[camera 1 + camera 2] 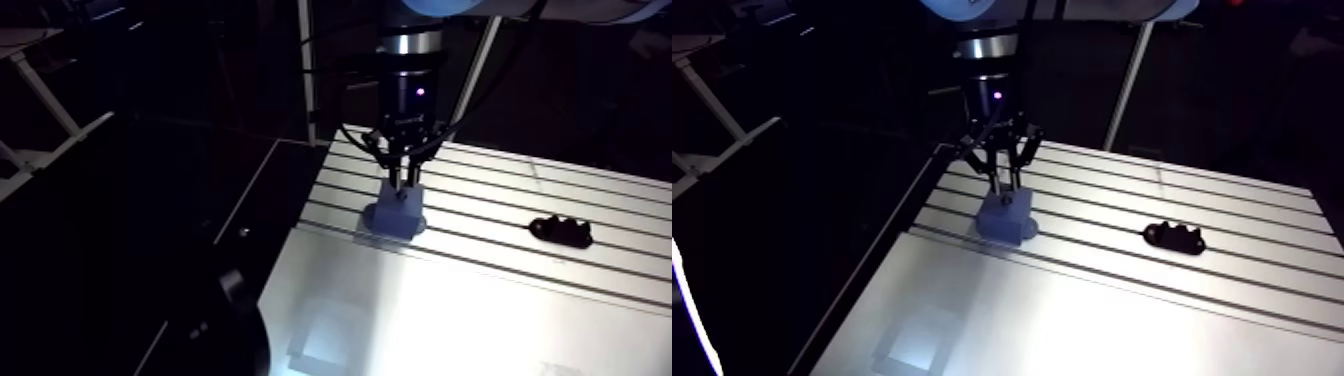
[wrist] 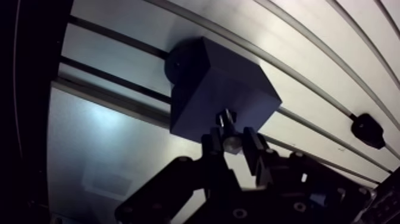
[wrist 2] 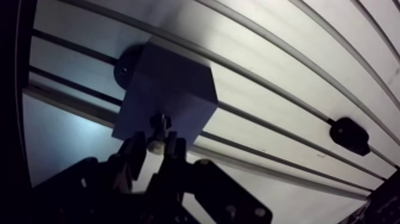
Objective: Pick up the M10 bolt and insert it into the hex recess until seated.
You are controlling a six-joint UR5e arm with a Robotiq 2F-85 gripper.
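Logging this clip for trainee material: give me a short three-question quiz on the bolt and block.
1. True or false: the fingers are shut on the bolt.
2. Fill in: the black part lies on the table, ___ from the blue block.
3. The bolt's tip is: A at the block's top; B touching the black part; C in a table slot.
Key: 1 true; 2 apart; 3 A.

Looks to me like a robotics lab: slotted aluminium table (image 1: 520, 310), a machined block (image 1: 397, 208) on it — my arm (image 1: 410, 60) overhead.
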